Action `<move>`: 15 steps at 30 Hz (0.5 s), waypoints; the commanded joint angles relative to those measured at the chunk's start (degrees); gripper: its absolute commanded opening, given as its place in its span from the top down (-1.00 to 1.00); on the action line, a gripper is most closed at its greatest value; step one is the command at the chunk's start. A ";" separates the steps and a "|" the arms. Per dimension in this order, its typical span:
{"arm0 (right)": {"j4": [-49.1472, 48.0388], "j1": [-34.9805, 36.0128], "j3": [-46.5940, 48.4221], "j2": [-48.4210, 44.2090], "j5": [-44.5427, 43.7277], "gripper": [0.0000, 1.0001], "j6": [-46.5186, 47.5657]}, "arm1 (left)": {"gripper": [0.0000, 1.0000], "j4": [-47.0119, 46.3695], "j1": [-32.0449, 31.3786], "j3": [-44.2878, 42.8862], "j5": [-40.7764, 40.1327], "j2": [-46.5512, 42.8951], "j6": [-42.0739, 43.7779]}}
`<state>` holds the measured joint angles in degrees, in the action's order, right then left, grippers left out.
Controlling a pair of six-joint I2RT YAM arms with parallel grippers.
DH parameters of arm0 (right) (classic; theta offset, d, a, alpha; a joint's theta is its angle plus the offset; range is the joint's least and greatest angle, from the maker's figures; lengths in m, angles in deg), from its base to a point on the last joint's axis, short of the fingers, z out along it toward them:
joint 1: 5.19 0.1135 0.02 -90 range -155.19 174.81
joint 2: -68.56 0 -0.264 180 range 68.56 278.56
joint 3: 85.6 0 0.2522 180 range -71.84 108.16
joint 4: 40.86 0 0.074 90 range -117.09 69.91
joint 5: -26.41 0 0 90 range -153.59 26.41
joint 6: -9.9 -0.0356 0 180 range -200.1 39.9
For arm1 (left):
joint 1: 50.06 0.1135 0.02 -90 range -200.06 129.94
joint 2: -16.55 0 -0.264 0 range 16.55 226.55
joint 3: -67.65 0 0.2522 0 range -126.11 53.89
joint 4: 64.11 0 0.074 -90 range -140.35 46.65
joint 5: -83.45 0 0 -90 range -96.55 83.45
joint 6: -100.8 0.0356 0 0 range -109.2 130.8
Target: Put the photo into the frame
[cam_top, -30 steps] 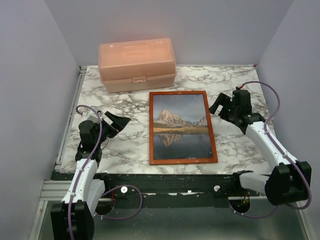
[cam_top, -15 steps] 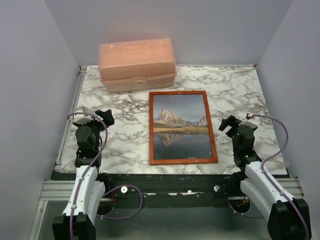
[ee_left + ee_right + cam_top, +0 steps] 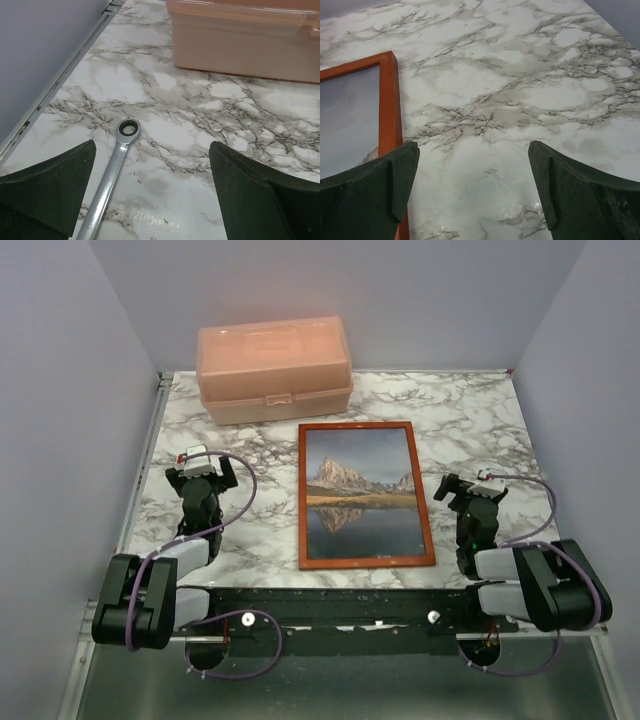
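The reddish-brown frame lies flat on the marble table, and the mountain-and-lake photo sits face up inside it. My left gripper hovers low to the left of the frame, open and empty; in the left wrist view only marble and a wrench show between its fingers. My right gripper is open and empty to the right of the frame. In the right wrist view its left finger overlaps the frame's right rail, with a strip of the photo beside it.
A peach plastic box stands shut at the back of the table and shows ahead of the left gripper. A silver ratchet wrench lies on the marble under the left gripper. Grey walls close in both sides.
Both arms have folded low. The right gripper came down a little, still beside the frame's right side. Frame and photo have not moved.
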<state>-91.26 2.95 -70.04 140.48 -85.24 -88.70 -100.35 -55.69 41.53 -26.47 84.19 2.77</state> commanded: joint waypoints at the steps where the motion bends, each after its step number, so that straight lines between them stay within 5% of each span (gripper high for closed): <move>1: -12.96 -0.57 5.09 9.80 -0.29 -1.00 -0.79 | -0.97 -8.38 0.36 -2.71 2.78 3.55 5.37; 5: -21.10 -0.87 8.73 23.22 4.06 -1.00 2.94 | -0.97 -6.15 1.10 -3.64 4.07 3.62 4.68; 7: -8.70 -0.96 12.23 20.11 3.57 -1.00 0.42 | -0.97 -6.02 1.15 -3.67 4.01 3.54 4.60; 9: -16.49 -1.04 10.74 22.46 3.12 -1.00 2.07 | -0.97 -5.74 1.15 -3.79 4.07 3.56 4.56; 15: -13.71 -1.02 11.24 21.77 3.18 -1.00 1.62 | -0.97 -5.87 1.14 -3.71 4.01 3.55 4.61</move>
<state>-102.42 2.23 -59.07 161.68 -82.24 -87.92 -104.28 -54.88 38.60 -23.87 87.66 6.94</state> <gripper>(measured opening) 0.998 0.984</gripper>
